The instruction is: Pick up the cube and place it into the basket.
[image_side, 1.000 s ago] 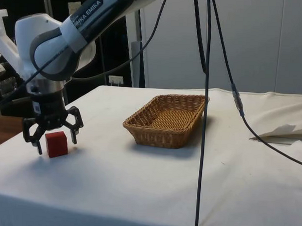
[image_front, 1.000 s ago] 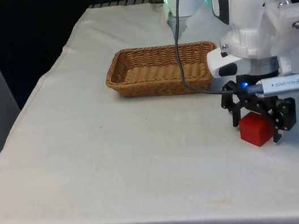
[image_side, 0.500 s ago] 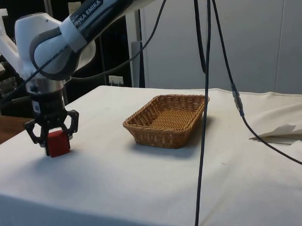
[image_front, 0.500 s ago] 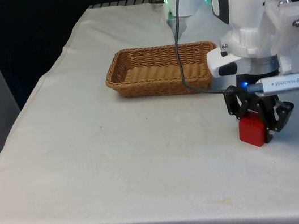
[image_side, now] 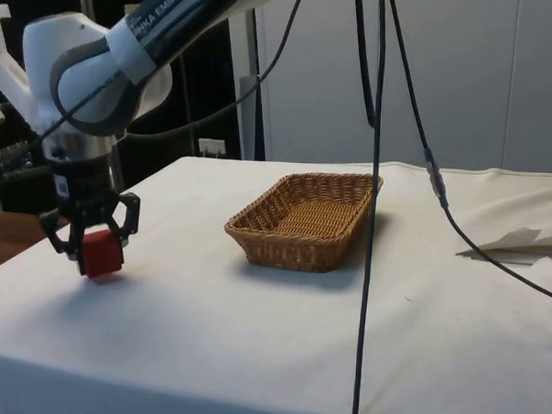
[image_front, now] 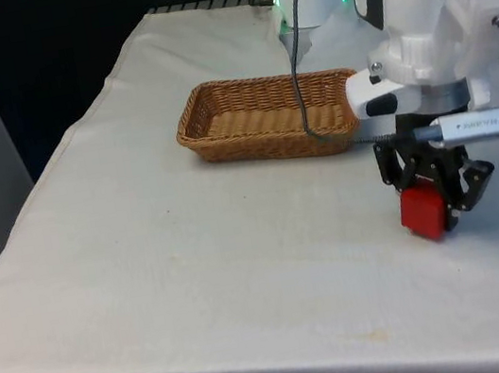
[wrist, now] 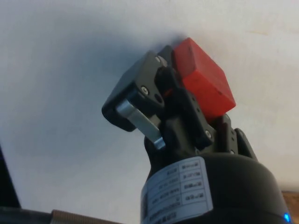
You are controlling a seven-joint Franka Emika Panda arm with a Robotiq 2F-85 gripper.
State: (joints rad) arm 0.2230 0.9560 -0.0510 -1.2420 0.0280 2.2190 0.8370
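Observation:
A red cube (image_front: 423,210) hangs just above the white cloth at the front view's right, clamped between the black fingers of my gripper (image_front: 435,197). From the side, the cube (image_side: 101,253) is off the cloth, with its shadow beneath it, and the gripper (image_side: 89,240) is shut on it. Up close, the wrist view has the cube (wrist: 204,84) pinched between the fingers (wrist: 154,88). The woven wicker basket (image_front: 214,144) stands farther back, near the table's middle, with nothing in it; it is also seen in the side view (image_side: 297,249).
A black cable (image_side: 374,211) hangs down across the side view in front of the basket. Another cable (image_front: 298,63) drapes from the arm over the basket's right part in the front view. Crumpled cloth (image_side: 517,240) lies at the side view's right.
The open gripper, which stood around the cube on the cloth, shut on it. It has since risen a little, lifting the cube off the table.

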